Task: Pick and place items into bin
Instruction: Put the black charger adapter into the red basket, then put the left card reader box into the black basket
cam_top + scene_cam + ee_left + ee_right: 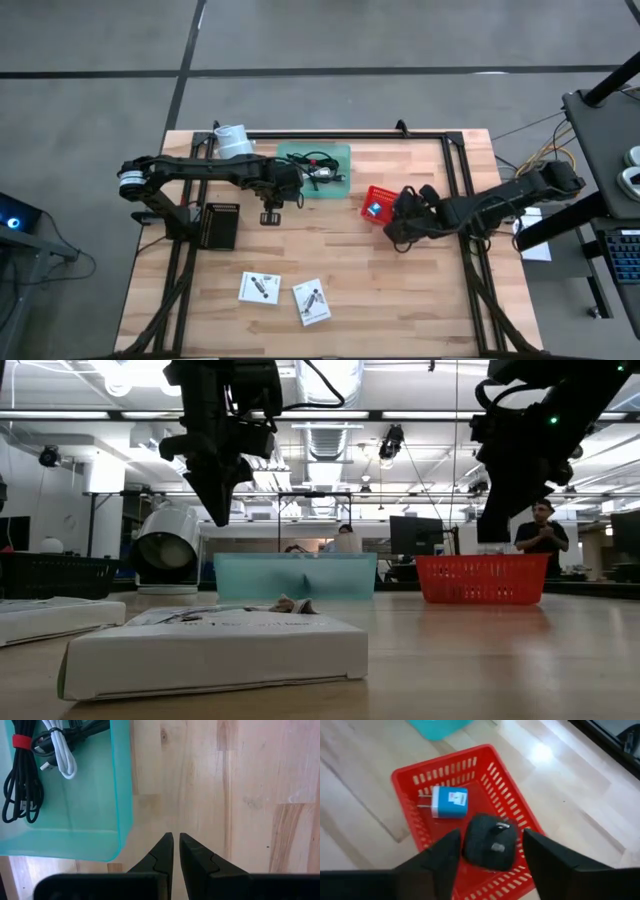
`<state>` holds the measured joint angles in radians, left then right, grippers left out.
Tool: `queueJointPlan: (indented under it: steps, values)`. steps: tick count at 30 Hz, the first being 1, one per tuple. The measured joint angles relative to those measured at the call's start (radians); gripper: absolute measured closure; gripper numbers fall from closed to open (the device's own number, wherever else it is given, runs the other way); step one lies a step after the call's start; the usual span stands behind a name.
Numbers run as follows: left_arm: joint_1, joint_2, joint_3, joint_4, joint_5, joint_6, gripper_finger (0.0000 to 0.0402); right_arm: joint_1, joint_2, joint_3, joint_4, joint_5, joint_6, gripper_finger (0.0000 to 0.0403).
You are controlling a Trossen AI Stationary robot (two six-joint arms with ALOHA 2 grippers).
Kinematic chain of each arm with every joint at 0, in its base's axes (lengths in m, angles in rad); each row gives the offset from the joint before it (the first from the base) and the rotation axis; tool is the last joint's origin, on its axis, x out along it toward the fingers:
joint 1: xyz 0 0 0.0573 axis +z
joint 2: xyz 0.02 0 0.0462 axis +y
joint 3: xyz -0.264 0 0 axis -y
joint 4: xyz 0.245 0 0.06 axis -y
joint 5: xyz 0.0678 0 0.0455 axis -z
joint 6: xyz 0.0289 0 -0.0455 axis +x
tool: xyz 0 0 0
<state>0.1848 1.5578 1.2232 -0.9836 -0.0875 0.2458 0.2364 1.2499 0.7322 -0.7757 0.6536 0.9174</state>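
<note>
My left gripper [176, 839] is shut and points down at bare wood just beside the teal bin [122, 795], holding nothing. A bundle of black cables [20, 775] with a red tie and a white cable [60, 755] lie in that bin. My right gripper [490, 835] is open and hangs above the red basket [400, 775]. Its fingers stand on either side of a black adapter [487, 842] in the basket, next to a blue-and-white charger [447, 802]. Two white square boxes [260, 288] [312, 300] lie flat near the table's near edge.
A white cylindrical roll [233, 138] stands at the far left of the table and a black box [220, 225] sits by the left arm's base. In the low view a small crumpled piece [290, 603] lies before the teal bin [295, 575]. People stand in the room behind.
</note>
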Motion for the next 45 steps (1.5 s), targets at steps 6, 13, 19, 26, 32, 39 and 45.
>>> queueJointPlan:
  steps: [6,13,19,26,32,39,45]
  values:
    - [0.000,0.000,0.000,0.000,0.000,-0.001,0.0387,-0.004,0.002,0.000,0.000,0.001,-0.005,0.0145]
    - [0.003,-0.018,-0.002,0.012,0.009,0.078,0.0387,0.036,0.000,-0.015,0.199,0.232,-0.133,0.0145]
    - [0.017,-0.071,-0.001,0.123,0.101,0.080,0.0387,0.069,0.000,-0.139,0.830,0.278,-0.637,0.0166]
    - [0.016,-0.165,-0.059,0.282,0.258,0.074,0.0387,0.028,0.000,-0.361,1.623,-0.198,-1.087,0.0183]
    - [0.010,-0.229,-0.131,0.394,0.278,0.038,0.0387,0.010,0.000,-0.466,1.929,-0.243,-1.290,0.0184]
    - [-0.002,-0.223,-0.195,0.460,0.318,0.022,0.0382,0.007,0.000,-0.464,1.961,-0.243,-1.392,0.0184]
    - [-0.006,-0.157,-0.182,0.506,0.318,-0.124,0.0323,0.006,0.000,-0.427,1.934,-0.243,-1.455,0.0184]
